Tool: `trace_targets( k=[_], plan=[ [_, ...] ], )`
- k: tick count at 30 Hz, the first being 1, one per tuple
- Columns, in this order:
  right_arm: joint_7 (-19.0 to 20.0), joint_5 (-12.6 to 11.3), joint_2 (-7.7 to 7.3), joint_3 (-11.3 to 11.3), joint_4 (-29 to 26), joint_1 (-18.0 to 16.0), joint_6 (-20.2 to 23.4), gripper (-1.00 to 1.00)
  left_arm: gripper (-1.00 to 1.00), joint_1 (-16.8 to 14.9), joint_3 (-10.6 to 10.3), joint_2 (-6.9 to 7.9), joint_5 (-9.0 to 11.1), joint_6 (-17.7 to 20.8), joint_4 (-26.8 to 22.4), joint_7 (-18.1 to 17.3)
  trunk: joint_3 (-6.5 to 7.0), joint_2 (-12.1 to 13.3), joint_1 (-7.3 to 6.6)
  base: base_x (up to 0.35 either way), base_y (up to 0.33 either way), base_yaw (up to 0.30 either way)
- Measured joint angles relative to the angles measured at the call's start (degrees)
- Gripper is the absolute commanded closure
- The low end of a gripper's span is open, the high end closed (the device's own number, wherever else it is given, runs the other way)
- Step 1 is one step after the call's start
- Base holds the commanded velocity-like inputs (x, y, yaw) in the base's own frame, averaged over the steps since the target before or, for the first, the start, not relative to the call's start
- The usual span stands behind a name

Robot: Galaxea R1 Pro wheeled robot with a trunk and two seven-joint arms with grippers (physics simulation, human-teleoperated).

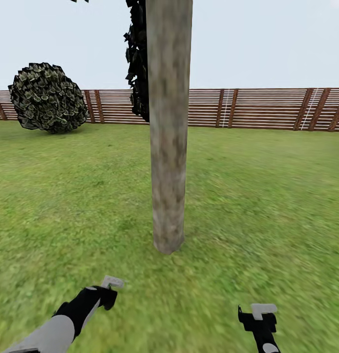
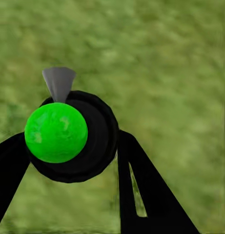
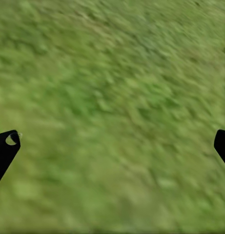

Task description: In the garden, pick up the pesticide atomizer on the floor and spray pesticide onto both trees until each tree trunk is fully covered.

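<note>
Left gripper [image 2: 73, 161] clamped on pesticide atomizer [image 2: 75, 139]: round black body, bright green ball top, grey nozzle, fingers touching both sides. Right gripper [image 3: 112, 146] spread wide, empty, over blurred lawn [image 1: 267, 196]. Tree trunk [image 1: 168, 127] straight ahead: thick pale mottled column rising from grass. Slatted reddish fence [image 1: 257, 108] behind; round leafy bush [image 1: 48, 97] at left.

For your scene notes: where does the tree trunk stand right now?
In the head view the trunk rises from the lawn at centre, ahead of both pincers, with the fence far behind it.
</note>
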Motion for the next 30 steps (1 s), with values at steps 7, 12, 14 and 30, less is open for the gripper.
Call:
trace_targets(
  k=[7, 12, 14, 30],
  plan=[
    [-0.29, -0.16, -0.02, 0.01, 0.08, 0.1, -0.02, -1.0, 1.0, -0.19, -0.19, -4.71, 0.12, 6.15, -4.92, 1.17, 0.01, 0.0, -0.02, 0.047, -0.001, 0.0],
    [-0.28, -0.18, -0.02, 0.01, 0.09, 0.11, -0.02, -1.0, 1.0, -0.17, 0.14, -5.0, 0.22, 6.41, -8.86, 1.17, 0.01, 0.0, -0.03, 0.27, -0.094, 0.0],
    [-0.3, -0.18, -0.02, 0.0, 0.09, 0.11, -0.03, -1.0, 1.0, -0.13, 0.2, -5.21, 0.28, 6.45, -9.32, 1.15, 0.0, 0.0, -0.02, 0.203, -0.199, 0.0],
    [-0.46, -0.36, 0.07, -0.07, 1.67, 0.12, -0.02, -1.0, 1.0, -0.06, 0.24, -5.45, 0.27, 6.36, -9.64, 1.23, 0.0, 0.0, -0.02, 0.227, -0.163, 0.0]
  ],
)
